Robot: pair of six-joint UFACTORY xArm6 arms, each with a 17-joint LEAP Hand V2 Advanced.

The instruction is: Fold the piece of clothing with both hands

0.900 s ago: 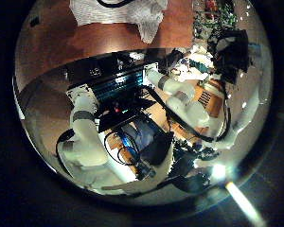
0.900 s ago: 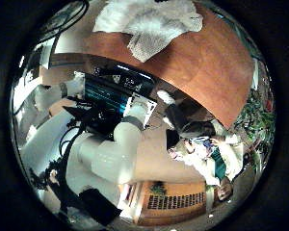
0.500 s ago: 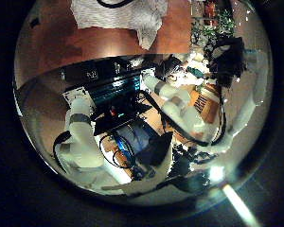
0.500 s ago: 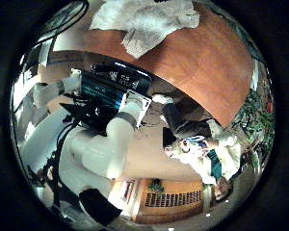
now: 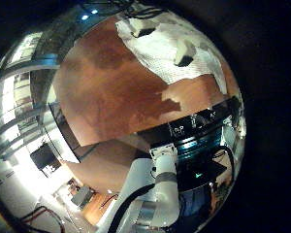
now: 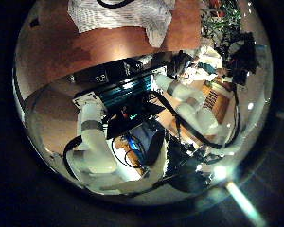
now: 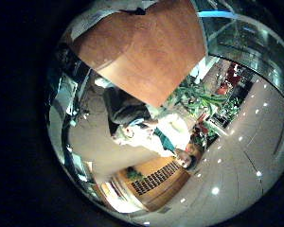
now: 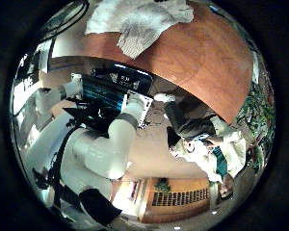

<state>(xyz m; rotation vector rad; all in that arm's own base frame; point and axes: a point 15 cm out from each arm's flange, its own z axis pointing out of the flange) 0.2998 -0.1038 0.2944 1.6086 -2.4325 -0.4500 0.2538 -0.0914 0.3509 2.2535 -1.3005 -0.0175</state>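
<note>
1. The garment (image 5: 179,53) lies spread on the brown wooden table (image 5: 107,83), a pale cloth with fine stripes, rumpled at one edge; it also shows in my right thumb side view (image 8: 140,21).
2. I judge it light, soft and limp. It will sag and drag rather than hold shape, and may slide on the smooth tabletop.
3. I would pinch it at two corners of one edge, one per hand, lifting together.
4. Only my left hand shows its fingertips clearly, so I cannot tell whether the right hand's fingers are spread or curled.
</note>
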